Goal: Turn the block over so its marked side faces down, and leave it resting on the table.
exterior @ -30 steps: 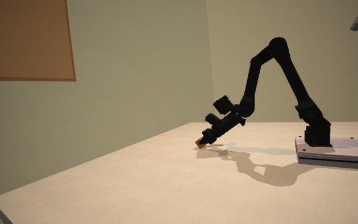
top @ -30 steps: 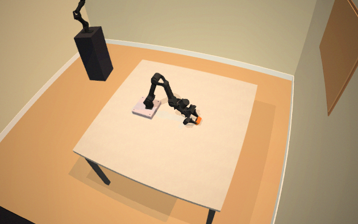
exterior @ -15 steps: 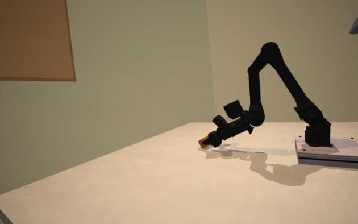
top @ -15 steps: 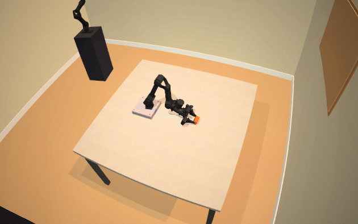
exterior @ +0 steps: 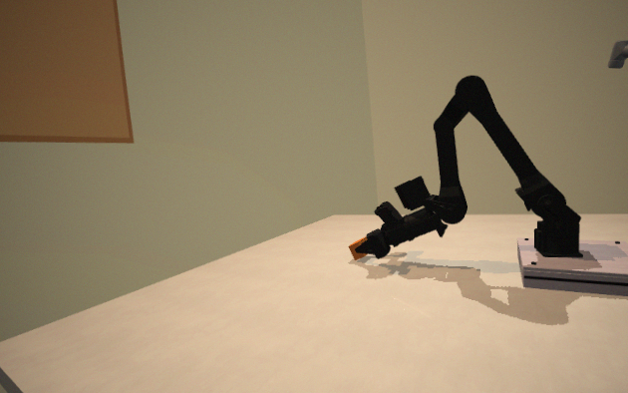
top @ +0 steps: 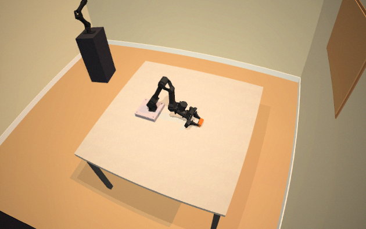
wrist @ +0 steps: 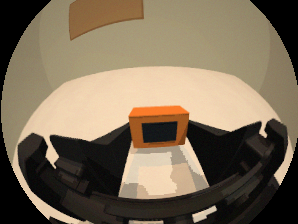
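Note:
The orange block point(top: 201, 121) point(exterior: 355, 249) point(wrist: 160, 111) is between the two fingertips of my gripper point(top: 200, 121) point(exterior: 363, 248) point(wrist: 158, 124), which is shut on it. In the wrist view a dark rectangular mark point(wrist: 159, 132) shows on the block's side that faces back toward the gripper. In the exterior view the block is tilted, with its lower corner at or just above the table point(top: 162, 151) point(exterior: 224, 319) point(wrist: 100, 100); I cannot tell if it touches. The gripper slopes forward and down at a shallow angle. The block's far side and underside are hidden.
The arm's base stands on a pale square plate point(top: 145, 115) point(exterior: 548, 264) behind the gripper. A second dark arm point(top: 84, 21) stands on a dark pedestal point(top: 96, 58) off the table. A brown panel point(top: 345, 58) point(exterior: 60, 70) point(wrist: 105, 17) hangs on the wall.

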Robot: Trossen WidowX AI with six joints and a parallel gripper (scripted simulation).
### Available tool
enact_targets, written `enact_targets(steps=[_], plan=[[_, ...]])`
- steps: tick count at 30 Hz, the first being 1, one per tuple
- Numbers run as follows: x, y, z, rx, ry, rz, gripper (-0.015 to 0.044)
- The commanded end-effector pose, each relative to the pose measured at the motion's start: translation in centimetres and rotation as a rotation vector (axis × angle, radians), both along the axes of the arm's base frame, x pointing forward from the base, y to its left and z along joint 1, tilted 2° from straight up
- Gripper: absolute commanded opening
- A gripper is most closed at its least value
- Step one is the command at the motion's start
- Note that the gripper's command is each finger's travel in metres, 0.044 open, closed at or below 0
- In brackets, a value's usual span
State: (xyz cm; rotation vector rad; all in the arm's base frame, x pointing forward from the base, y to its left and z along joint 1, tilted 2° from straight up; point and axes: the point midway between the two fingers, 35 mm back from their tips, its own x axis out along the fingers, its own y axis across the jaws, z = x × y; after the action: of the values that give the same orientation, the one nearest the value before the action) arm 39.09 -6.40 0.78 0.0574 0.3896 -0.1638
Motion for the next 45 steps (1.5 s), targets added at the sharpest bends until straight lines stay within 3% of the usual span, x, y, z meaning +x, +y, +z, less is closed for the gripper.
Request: enact_targets(steps=[1, 16, 45], plan=[[-0.07, -0.04, -0.03, 0.003, -0.001, -0.006, 0.0053], [-0.07, -0.04, -0.03, 0.003, -0.001, -0.006, 0.044], [-0.07, -0.04, -0.03, 0.003, -0.001, -0.006, 0.044]])
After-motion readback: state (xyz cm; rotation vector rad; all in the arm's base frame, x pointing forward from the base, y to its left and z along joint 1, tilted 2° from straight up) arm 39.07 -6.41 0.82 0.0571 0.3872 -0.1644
